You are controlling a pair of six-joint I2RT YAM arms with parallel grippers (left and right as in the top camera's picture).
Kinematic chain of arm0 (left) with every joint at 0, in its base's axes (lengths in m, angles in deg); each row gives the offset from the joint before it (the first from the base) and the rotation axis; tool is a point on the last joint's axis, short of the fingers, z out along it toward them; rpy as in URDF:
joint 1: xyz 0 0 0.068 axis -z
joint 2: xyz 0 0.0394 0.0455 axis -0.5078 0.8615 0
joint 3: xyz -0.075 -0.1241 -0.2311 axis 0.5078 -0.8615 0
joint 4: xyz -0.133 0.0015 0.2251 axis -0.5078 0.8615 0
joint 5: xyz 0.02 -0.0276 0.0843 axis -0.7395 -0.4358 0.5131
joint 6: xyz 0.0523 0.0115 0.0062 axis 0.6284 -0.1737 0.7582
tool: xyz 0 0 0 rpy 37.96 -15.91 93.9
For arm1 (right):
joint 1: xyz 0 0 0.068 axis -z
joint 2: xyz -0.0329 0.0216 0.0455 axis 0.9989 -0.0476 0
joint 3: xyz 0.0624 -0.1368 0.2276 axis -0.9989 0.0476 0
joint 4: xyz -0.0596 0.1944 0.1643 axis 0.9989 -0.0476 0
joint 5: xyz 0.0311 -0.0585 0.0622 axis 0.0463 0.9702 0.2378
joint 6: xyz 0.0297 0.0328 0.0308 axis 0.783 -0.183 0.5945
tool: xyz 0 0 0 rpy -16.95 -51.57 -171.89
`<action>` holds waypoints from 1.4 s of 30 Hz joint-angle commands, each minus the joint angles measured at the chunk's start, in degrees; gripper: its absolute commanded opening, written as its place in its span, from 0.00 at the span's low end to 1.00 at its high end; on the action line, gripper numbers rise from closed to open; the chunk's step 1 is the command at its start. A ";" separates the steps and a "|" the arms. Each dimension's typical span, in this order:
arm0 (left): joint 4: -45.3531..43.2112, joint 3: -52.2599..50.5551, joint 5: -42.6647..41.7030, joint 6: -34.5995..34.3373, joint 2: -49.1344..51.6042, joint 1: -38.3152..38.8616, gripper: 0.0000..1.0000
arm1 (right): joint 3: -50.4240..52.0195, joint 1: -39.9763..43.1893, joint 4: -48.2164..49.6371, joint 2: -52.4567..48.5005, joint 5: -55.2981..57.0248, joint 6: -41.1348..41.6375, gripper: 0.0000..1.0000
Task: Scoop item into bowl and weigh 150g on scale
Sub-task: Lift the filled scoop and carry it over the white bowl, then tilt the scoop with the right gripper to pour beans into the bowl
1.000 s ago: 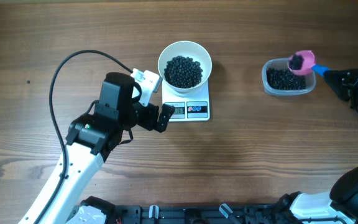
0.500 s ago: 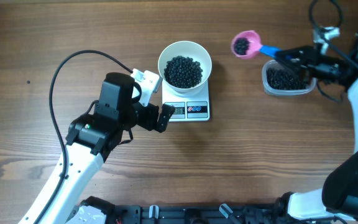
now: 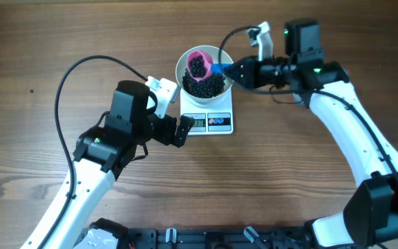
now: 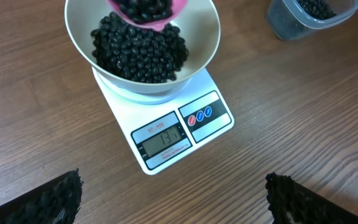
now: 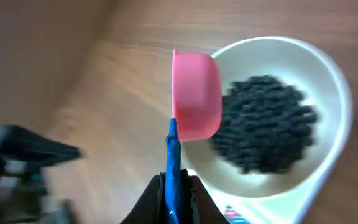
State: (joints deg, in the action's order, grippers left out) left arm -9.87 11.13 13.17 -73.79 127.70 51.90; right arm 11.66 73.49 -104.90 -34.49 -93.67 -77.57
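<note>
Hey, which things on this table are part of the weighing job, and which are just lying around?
In use: beans, white bowl, scale, pink scoop held by the right gripper, clear container.
Lying about: nothing.

Right hand (image 5: 178, 184) closed (left hand (image 4: 169, 202) agape)

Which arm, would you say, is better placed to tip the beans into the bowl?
Right. The right gripper is shut on the handle of the pink scoop, held over the bowl; the left gripper is open and empty beside the scale.
</note>
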 commanded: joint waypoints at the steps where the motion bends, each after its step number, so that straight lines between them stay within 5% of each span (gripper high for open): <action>1: -0.13 0.74 0.33 1.14 0.15 0.20 1.00 | -0.48 -2.08 0.02 0.63 13.66 -13.60 0.04; 11: -0.15 0.74 0.33 1.14 0.15 0.20 1.00 | -0.50 -2.45 1.01 0.70 15.87 -24.37 0.04; 32: -0.15 0.74 0.33 1.14 0.15 0.20 1.00 | -0.48 -2.45 0.87 0.70 13.03 -19.65 0.04; 35: -0.13 0.74 0.33 1.14 0.15 0.20 1.00 | -0.48 -2.84 -2.49 0.68 13.51 -32.22 0.04; 42: -0.13 0.74 0.33 1.11 0.15 0.20 1.00 | -0.50 -2.89 0.09 0.68 12.85 -21.24 0.04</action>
State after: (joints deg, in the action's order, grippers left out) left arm -9.84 11.13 13.14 -73.81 127.70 51.92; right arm 11.66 71.02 -105.99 -34.49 -79.44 -101.88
